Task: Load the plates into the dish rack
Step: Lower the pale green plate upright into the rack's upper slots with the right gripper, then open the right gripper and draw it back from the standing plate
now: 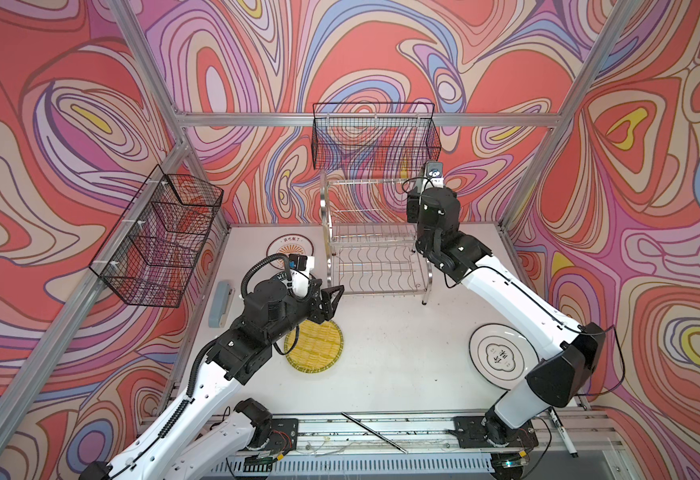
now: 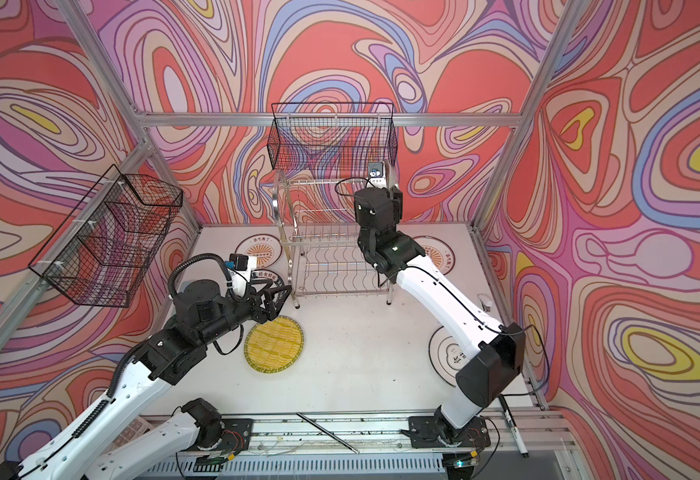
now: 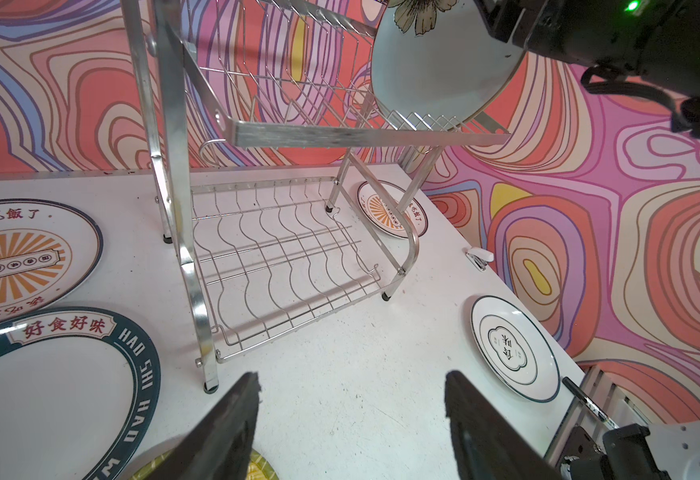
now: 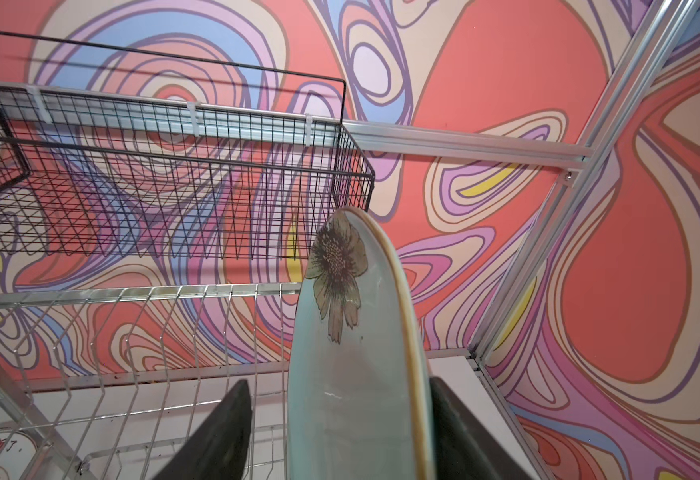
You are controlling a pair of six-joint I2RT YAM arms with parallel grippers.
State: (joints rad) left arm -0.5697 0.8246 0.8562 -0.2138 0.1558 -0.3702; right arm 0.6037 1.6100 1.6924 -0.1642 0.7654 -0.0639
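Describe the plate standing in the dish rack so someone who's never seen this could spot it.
Find the chrome two-tier dish rack at the back of the white table. At the right end of its upper tier, a pale aqua plate stands on edge, between the fingers of the right gripper. It's the only plate off the table, and the only one with a painted flower.

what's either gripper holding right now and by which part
Nothing is held. The right gripper's fingers stand open around the aqua plate's edge; it stands in the rack's top tier. The left gripper is open, empty.
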